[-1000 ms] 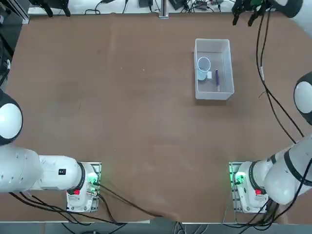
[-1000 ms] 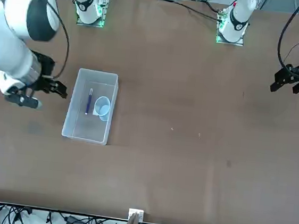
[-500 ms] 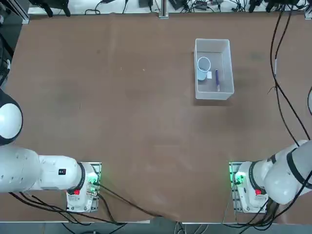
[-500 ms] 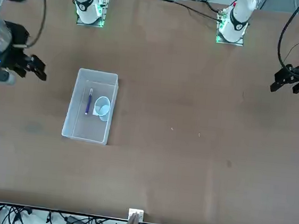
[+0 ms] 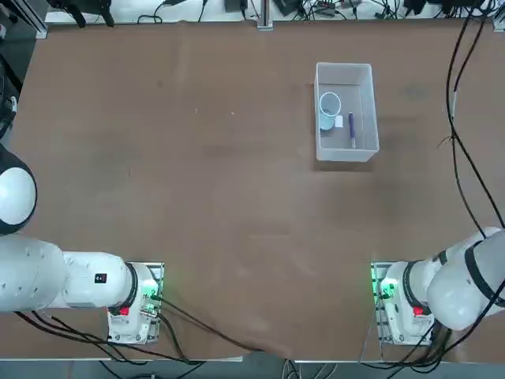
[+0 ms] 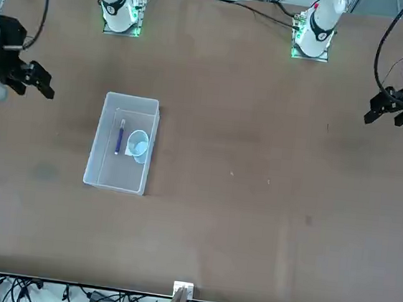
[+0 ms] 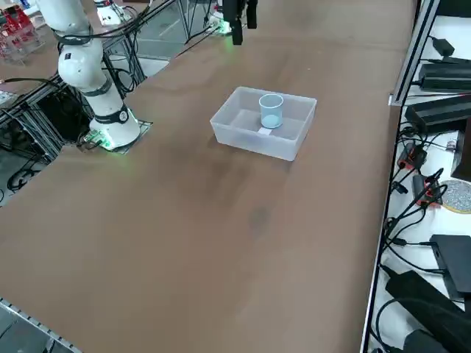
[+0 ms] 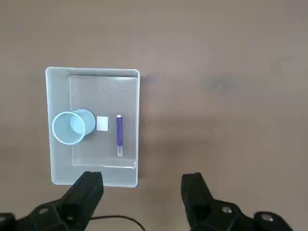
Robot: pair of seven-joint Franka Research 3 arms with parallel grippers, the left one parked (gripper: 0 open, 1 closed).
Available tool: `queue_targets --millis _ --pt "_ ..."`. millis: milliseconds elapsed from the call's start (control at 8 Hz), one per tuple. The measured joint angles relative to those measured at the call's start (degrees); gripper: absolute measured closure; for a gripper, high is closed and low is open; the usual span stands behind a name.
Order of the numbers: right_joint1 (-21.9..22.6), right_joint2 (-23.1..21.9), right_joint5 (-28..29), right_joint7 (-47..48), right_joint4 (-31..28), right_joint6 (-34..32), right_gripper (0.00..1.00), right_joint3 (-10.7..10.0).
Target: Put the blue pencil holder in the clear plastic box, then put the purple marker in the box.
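Observation:
The clear plastic box point(image 8: 104, 94) stands on the brown table with both task objects inside it. The blue pencil holder point(image 8: 71, 128) stands upright in it, and the purple marker point(image 8: 119, 135) lies flat beside it, a small white label between them. In the front view the box point(image 6: 116, 174), the holder point(image 6: 138, 145) and the marker point(image 6: 121, 137) show the same way. My right gripper point(image 6: 41, 81) hovers high, off to the side of the box, towards the table's right edge. In the wrist view the gripper point(image 8: 141, 185) is open with nothing between its fingers.
The box point(image 5: 345, 79) sits in the far right part of the table, with the holder point(image 5: 329, 105) and marker point(image 5: 351, 129) in it. The right arm's base point(image 5: 398, 304) is at the near edge. Cables and power supplies lie beyond the table's far edge.
My right gripper has drawn away from the box towards the table's right edge and stays open. The box, holder and marker have not moved.

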Motion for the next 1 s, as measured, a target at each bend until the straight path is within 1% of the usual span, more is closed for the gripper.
queue_targets --millis 125,250,375,875,1000 --pt "-4.7 -1.1 -0.5 0.0 0.0 -0.9 0.01 4.0" --pt "-10.2 -2.2 -1.4 -0.1 0.0 -1.5 0.01 8.9" --pt "-14.3 -3.1 -2.3 -0.1 0.0 -2.2 0.01 12.6" --pt "-27.1 -5.8 -2.7 -0.1 -1.4 -4.3 0.00 24.5" --pt "-29.3 -6.5 -2.7 -0.1 -2.3 -4.4 0.00 26.6"
